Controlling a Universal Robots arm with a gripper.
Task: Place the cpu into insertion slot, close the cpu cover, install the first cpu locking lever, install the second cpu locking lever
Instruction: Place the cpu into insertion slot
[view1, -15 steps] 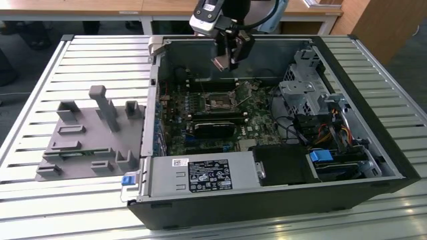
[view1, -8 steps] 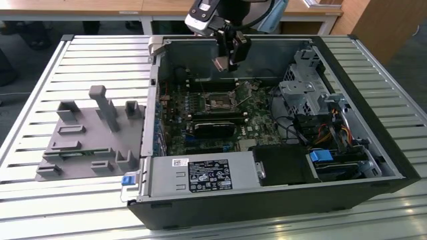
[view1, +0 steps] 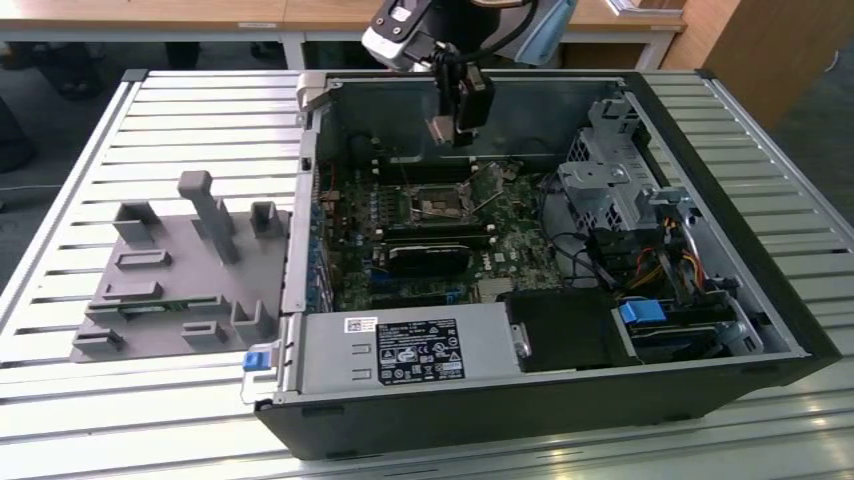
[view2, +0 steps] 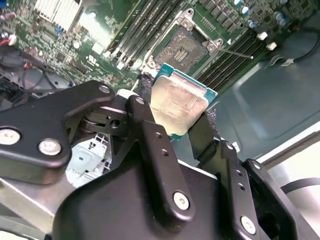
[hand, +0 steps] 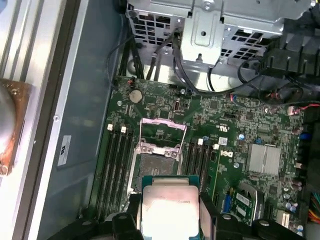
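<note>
My gripper (view1: 451, 128) hangs over the open computer case, shut on the cpu (view1: 441, 127), a small silvery square chip. In both wrist views the cpu (view2: 177, 102) (hand: 169, 207) sits clamped by its edges between the two black fingers (view2: 145, 95) (hand: 209, 212). It is held in the air, apart from the board. Below it, the insertion slot (view1: 438, 203) (view2: 184, 49) (hand: 156, 167) lies bare in the green board with its dark centre showing. The cpu cover (hand: 164, 131) is swung open beside the slot. A thin lever rod (view2: 235, 52) stands out from the slot's corner.
Long black memory slots (hand: 116, 167) flank the slot. A metal drive cage (view1: 607, 185) and cables (view1: 674, 265) fill the case's right side in the exterior view. A grey power-supply box (view1: 400, 350) lies at the front. A grey parts fixture (view1: 174, 270) stands on the slatted table (view1: 80, 420).
</note>
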